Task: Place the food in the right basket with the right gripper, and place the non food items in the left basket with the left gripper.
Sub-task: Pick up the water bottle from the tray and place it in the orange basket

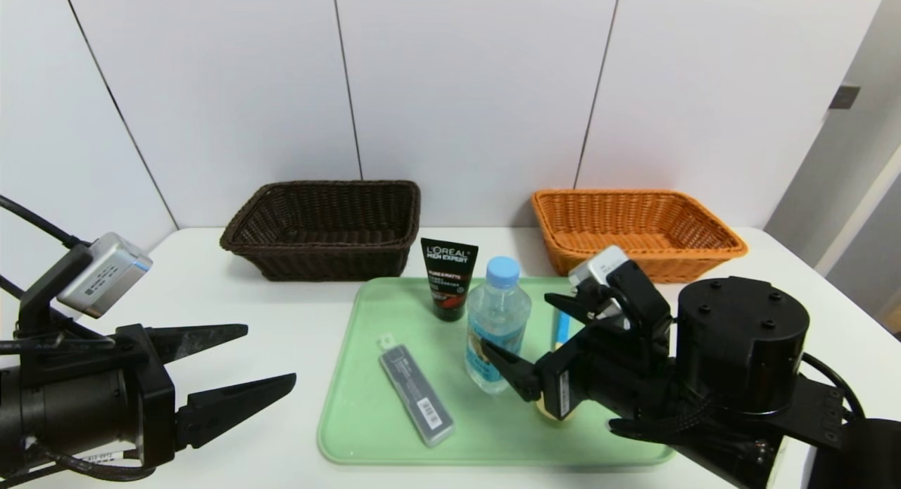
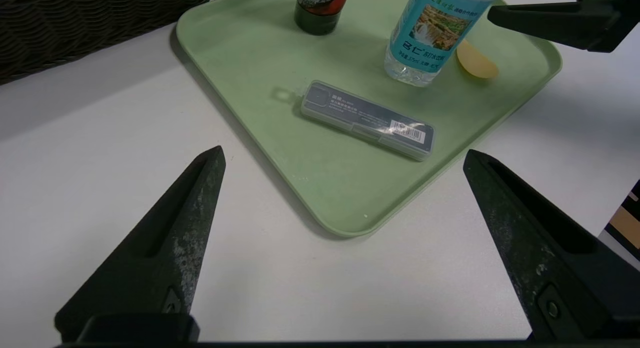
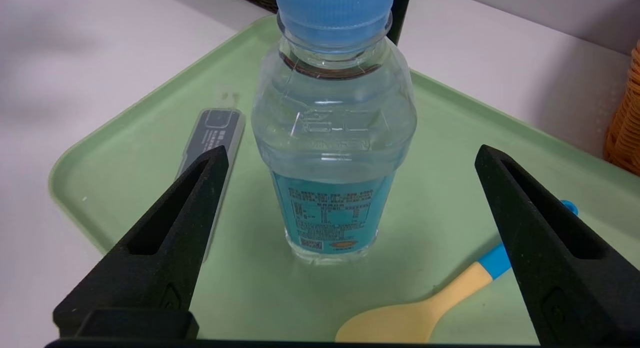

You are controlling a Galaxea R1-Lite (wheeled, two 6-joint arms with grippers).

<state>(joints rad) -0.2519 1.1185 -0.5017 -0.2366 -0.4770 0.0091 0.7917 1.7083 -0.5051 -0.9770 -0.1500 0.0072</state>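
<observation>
Your water bottle (image 3: pixel 334 137) stands upright at the middle of the green tray (image 1: pixel 366 433), cap up, long axis vertical; expect it full, fairly heavy, smooth and slightly squashy, so take it across the labelled lower body; your right gripper (image 1: pixel 535 345) is wide open and empty, just right of it; the left gripper (image 1: pixel 271 355) is also open, empty, left of the tray.

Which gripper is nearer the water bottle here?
Right. The right gripper is open right at the water bottle, fingertips just short of it, not touching. The left gripper hovers open over the table, off the green tray's left edge.
</observation>
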